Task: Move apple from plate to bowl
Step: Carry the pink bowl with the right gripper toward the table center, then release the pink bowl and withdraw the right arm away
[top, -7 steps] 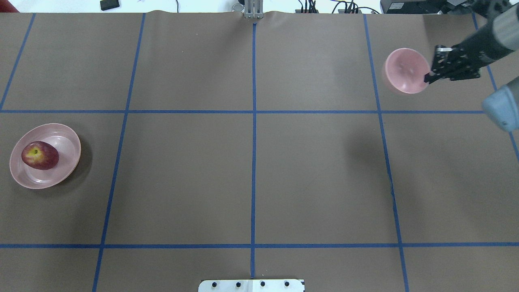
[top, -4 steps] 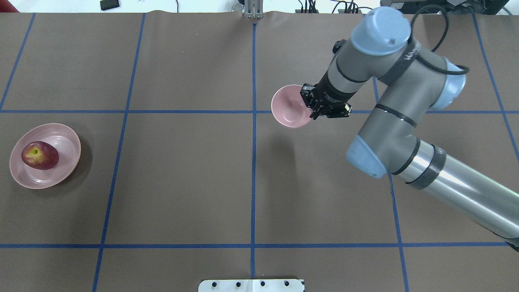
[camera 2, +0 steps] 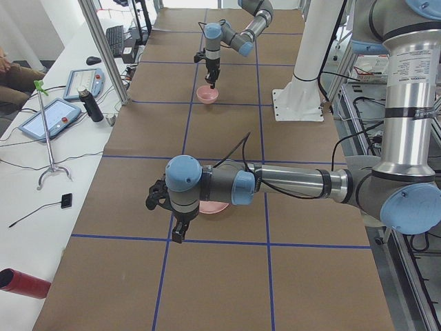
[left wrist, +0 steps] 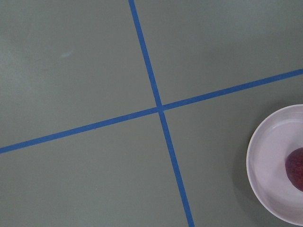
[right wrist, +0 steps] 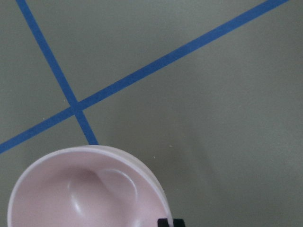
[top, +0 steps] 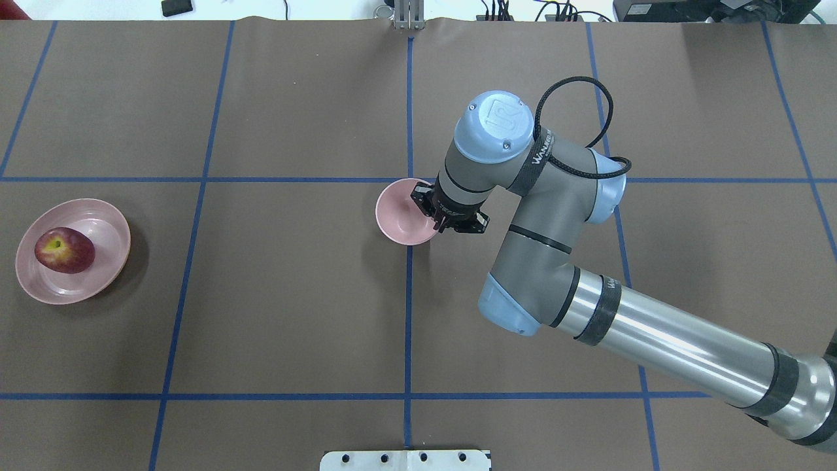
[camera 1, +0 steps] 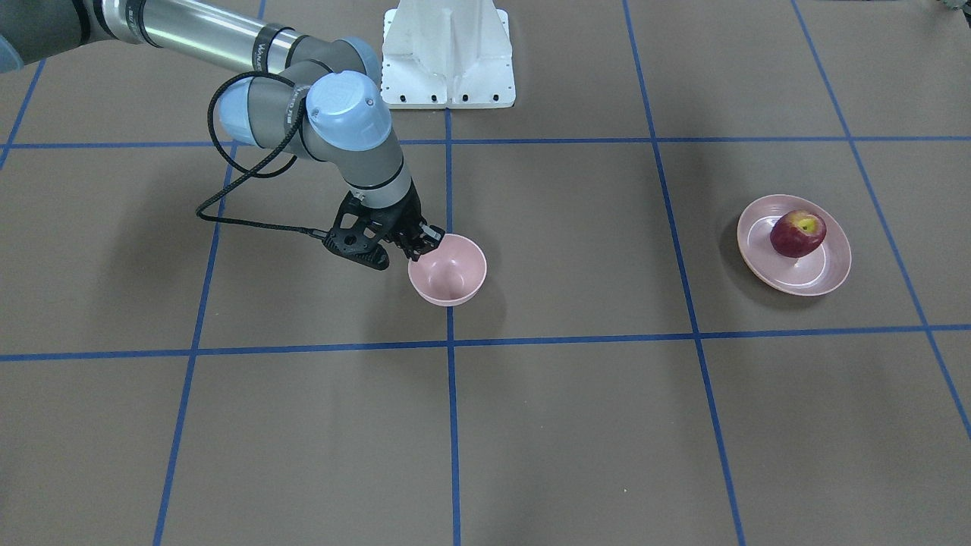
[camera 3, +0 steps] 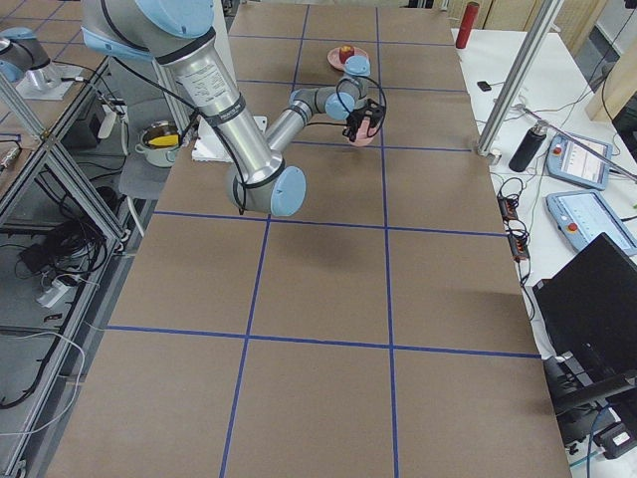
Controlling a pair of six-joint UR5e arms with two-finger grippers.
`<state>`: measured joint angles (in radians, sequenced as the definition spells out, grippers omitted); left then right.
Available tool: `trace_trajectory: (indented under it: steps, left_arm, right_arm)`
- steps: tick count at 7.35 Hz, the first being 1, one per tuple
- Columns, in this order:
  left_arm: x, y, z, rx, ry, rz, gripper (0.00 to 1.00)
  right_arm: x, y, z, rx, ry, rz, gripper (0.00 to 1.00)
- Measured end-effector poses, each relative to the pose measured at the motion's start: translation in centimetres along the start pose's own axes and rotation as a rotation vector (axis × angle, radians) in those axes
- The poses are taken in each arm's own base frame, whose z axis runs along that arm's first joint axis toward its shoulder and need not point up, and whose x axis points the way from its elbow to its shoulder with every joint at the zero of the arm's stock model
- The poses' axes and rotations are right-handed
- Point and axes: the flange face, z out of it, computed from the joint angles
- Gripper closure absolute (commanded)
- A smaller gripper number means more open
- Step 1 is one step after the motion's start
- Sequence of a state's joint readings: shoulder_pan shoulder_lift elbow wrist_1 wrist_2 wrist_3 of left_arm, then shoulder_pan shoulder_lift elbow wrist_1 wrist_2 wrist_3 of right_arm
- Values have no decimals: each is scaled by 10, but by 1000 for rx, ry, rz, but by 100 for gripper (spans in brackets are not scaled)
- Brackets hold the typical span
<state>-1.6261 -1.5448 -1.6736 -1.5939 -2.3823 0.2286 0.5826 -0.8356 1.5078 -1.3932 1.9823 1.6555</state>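
- Plainly, the one readable mark is a "UR" logo on the right arm's blue cap [top: 502, 118]; the strap lettering [top: 539, 154] is too small to read.
- Right end effector [top: 437, 219] grips the bowl [top: 400, 212] by its rim, over a tape line [top: 408, 314] on the surface [top: 294, 294].
- Apple [top: 64, 250] lies on the plate [top: 108, 226], well apart from that end effector.
- Left end effector [camera 2: 177, 233] hangs just beside the plate, and its arm hides part of the plate; wide or narrow, I cannot tell.

1. I see the bowl [top: 397, 214] as smooth pink plastic with a soft sheen; the plate [top: 108, 229] looks alike.
2. The apple [top: 64, 250] has glossy skin.
3. My table cover [top: 294, 294] looks like matt brown paper, lined with blue tape [top: 281, 396].
4. The right arm [top: 673, 340] has a shiny metal tube.
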Motion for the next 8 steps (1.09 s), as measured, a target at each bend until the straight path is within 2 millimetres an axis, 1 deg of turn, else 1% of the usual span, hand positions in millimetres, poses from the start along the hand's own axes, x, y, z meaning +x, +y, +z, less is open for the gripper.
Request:
trace_trajectory:
  steps: [1, 2, 4, 5, 6, 7, 8]
  left_arm:
    - [0, 0, 0, 0, 0, 0, 2]
    - [0, 0, 0, 0, 0, 0, 2]
    - [0, 0, 0, 1, 0, 1, 2]
    - [1, 0, -1, 2, 0, 3, 2]
    - [2, -1, -2, 6, 0, 7, 2]
    - [4, -3, -5, 14, -2, 17, 2]
    - [8, -8, -8, 37, -7, 42, 2]
  right_arm:
    - [-3, 2, 3, -3, -9, -4, 100]
    - [-5, 6, 5, -7, -12, -8, 68]
    - [-4, 11, 8, -12, -12, -14, 0]
    - [-3, 11, 6, -10, -16, -19, 0]
    - [-5, 3, -10, 0, -37, -26, 0]
    - [-5, -18, -43, 14, -67, -38, 0]
    - [2, -47, -82, 30, -77, -74, 0]
